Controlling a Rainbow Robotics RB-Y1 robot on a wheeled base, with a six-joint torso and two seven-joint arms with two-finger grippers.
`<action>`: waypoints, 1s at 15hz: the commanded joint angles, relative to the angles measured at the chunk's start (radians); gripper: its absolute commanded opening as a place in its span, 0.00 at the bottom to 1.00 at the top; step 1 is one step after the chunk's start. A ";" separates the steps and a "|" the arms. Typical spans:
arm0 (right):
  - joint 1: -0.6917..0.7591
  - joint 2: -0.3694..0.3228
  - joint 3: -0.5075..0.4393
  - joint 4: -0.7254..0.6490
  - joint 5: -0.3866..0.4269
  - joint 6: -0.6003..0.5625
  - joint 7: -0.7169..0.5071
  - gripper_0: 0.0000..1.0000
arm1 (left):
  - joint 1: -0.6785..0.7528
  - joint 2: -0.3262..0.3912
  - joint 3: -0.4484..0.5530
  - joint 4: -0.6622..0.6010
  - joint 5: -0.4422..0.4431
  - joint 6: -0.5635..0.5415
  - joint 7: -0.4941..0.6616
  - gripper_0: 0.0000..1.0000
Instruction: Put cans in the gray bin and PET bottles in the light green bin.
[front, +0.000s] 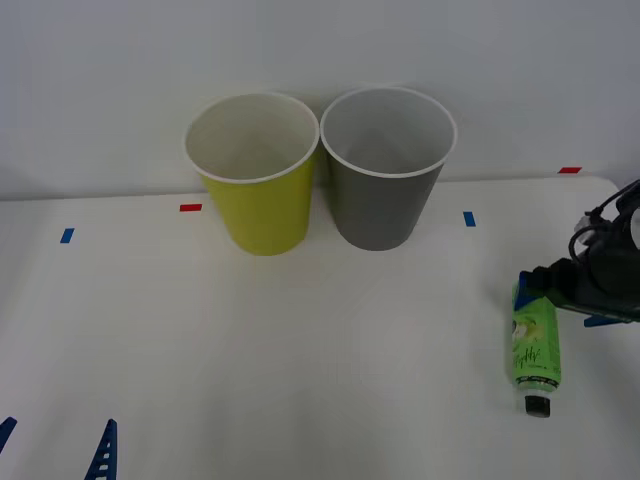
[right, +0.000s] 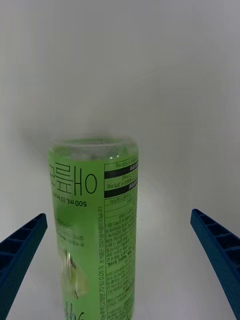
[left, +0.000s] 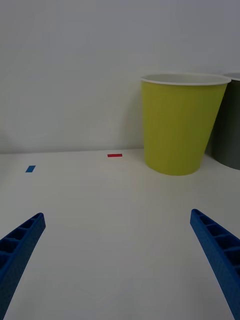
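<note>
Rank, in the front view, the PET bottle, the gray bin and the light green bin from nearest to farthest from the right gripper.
1. PET bottle, lying on the table at the right gripper.
2. Gray bin, at the back, to its left.
3. Light green bin, farther left beside it.

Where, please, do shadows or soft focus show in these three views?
Front view: the light green bin and gray bin cast only faint shadows. Right wrist view: the PET bottle, lying between the open right gripper, looks soft near the lens. Left wrist view: evenly lit, no glare.
</note>
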 joint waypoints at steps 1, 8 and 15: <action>-0.042 0.003 0.038 0.054 -0.013 -0.001 0.001 1.00 | 0.000 0.000 0.000 0.000 0.000 0.000 0.000 1.00; -0.108 0.046 0.099 0.180 -0.025 -0.061 -0.006 1.00 | 0.000 0.000 0.000 0.000 0.000 0.000 0.000 1.00; -0.126 0.053 0.134 0.217 0.014 -0.061 0.008 1.00 | 0.000 0.000 0.000 0.000 0.000 0.000 0.000 1.00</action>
